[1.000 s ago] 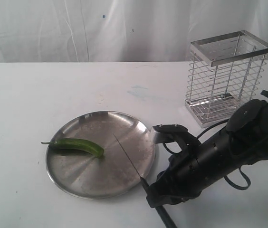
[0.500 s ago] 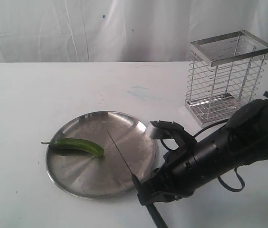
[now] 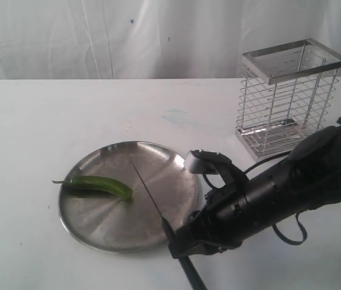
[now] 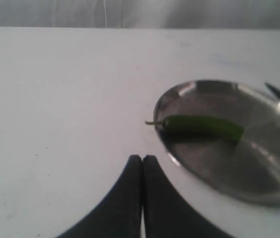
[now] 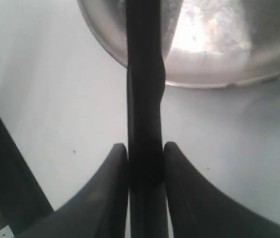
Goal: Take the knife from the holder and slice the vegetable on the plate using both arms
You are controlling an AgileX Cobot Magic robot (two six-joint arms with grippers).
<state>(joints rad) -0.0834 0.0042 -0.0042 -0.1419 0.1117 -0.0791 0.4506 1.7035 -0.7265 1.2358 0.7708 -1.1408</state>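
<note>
A green vegetable [image 3: 95, 186] lies on the left part of the round steel plate [image 3: 158, 175]. My right gripper [image 3: 181, 244] hangs at the plate's near right rim, shut on the black handle of the knife [image 3: 149, 193]. The thin dark blade reaches over the middle of the plate, just right of the vegetable's end and apart from it. In the right wrist view the handle of the knife [image 5: 144, 99] sits clamped in the right gripper [image 5: 145, 148], pointing at the plate [image 5: 209, 44]. My left gripper [image 4: 142, 158] is shut on nothing over bare table, short of the plate [image 4: 259, 168] and vegetable [image 4: 202, 126].
The wire holder [image 3: 288, 96] stands at the back right of the white table [image 3: 37, 121], behind the right arm. A white curtain closes off the back. The left arm does not show in the exterior view.
My right gripper has carried the knife leftward, so the blade now reaches farther over the plate and closer to the vegetable. The vegetable and plate have not moved.
</note>
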